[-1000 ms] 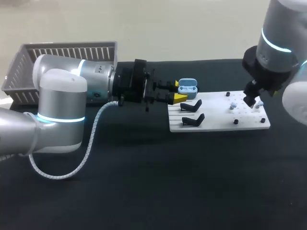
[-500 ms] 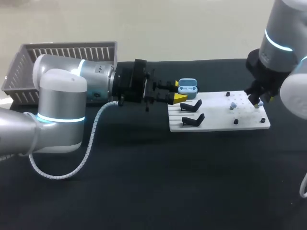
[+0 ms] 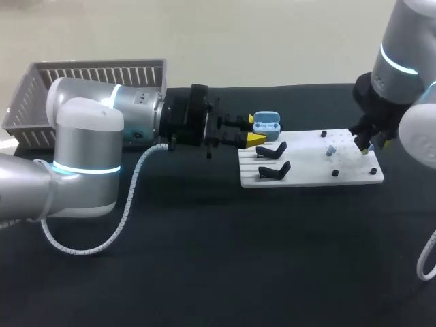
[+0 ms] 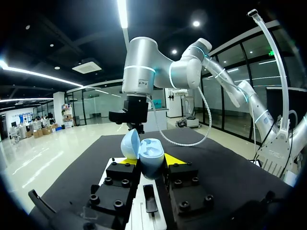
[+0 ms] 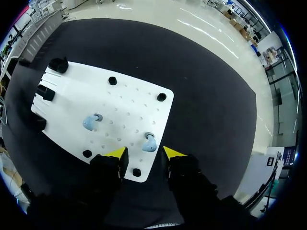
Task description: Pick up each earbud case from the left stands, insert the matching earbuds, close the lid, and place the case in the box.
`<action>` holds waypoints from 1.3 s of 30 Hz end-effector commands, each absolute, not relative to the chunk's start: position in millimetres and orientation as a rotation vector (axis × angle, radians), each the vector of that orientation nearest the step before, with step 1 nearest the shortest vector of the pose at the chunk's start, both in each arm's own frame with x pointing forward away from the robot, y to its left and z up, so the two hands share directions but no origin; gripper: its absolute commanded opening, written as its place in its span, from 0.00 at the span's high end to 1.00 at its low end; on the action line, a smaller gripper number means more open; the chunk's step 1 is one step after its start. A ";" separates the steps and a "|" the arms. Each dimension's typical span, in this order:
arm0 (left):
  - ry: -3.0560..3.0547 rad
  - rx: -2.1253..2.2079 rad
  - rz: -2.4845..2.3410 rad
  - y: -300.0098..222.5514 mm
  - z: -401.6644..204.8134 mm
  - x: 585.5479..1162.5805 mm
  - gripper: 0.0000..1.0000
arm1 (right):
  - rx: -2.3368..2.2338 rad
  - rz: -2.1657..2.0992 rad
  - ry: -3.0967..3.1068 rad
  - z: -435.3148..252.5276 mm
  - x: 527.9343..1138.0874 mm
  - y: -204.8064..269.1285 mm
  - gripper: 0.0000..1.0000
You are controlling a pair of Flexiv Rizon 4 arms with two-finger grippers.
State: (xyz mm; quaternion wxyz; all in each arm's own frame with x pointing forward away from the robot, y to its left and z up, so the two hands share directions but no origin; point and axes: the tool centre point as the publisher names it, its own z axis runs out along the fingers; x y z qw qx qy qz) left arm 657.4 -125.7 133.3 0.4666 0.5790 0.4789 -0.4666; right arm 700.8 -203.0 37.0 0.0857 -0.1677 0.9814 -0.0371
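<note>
Earbud case (image 4: 152,157), hinged open, sits clamped in the left tool (image 4: 150,161).

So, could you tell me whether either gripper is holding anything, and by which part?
The left gripper holds the open blue earbud case by the sides of its lower half. The right gripper is open and holds nothing.

The case (image 4: 146,155) looked like smooth, faintly shiny pale-blue plastic; the board (image 5: 120,115) was matt white (plastic, I think), the table (image 3: 204,272) matt black.
</note>
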 end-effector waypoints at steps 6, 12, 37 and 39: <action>1.173 1.417 -1.141 -125.5 132.4 656.5 1.00 | -0.496 -0.113 2.922 31.3 707.2 -200.7 0.59; 1.173 1.417 -1.141 -125.5 132.4 656.5 1.00 | -0.487 -0.110 2.929 28.3 708.9 -202.4 0.62; 1.173 1.417 -1.141 -125.5 132.4 656.5 1.00 | -0.487 -0.118 2.950 24.9 708.4 -203.6 0.93; 1.173 1.417 -1.141 -125.5 132.4 656.5 1.00 | -0.487 -0.114 2.956 24.4 707.6 -203.8 0.64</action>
